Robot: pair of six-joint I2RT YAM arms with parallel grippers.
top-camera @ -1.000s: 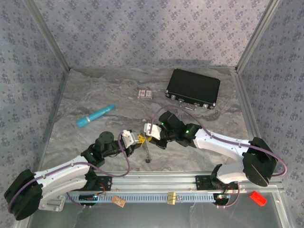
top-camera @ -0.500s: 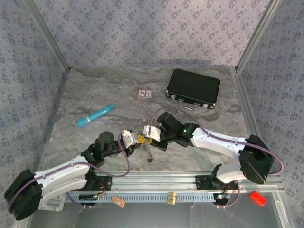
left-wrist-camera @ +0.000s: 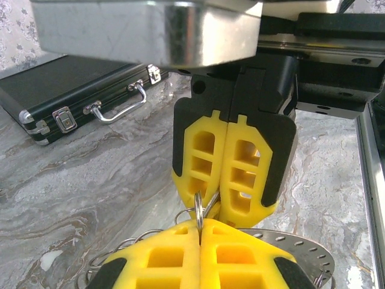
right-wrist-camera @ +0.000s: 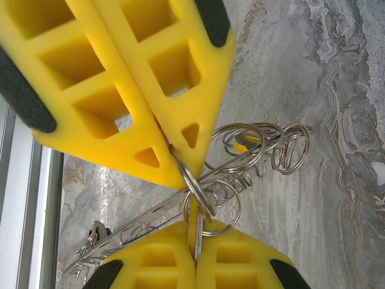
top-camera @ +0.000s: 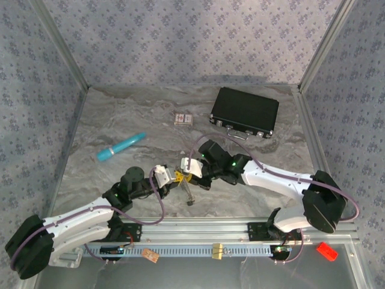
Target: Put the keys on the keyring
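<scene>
Your left gripper (top-camera: 179, 176) and right gripper (top-camera: 194, 173) meet tip to tip above the near middle of the surface (top-camera: 120, 120). Both have their yellow fingers pressed together, and the left pinches a split ring (left-wrist-camera: 198, 208) while the right pinches a separate thin metal piece beside it. In the left wrist view that ring stands edge-on, rising out of the seam of the left fingers toward the right gripper's tips. The keyring (right-wrist-camera: 129, 233) hangs from the ring, and you see it almost edge-on. In the right wrist view its toothed rim runs as a long thin strip from the pinch down toward the lower left. From above, its long axis points away from the grippers toward the near rail. Whether its low end touches the surface cannot be told. A tangle of thin wire loops (right-wrist-camera: 264, 147) fans out on the other side of the pinch, clear of both grippers. A yellow bit (right-wrist-camera: 248, 139) sits among the loops, too small to name, so you cannot pick out the keys for certain. Farther out, a teal pen (top-camera: 121, 146) lies on the left of the surface, its long axis slanting from near left to far right. A small box (top-camera: 183, 118) sits far centre. Just to its right is a black case (top-camera: 245, 112), lying flat and shut, with its latches and handle facing the arms and its contents hidden.
</scene>
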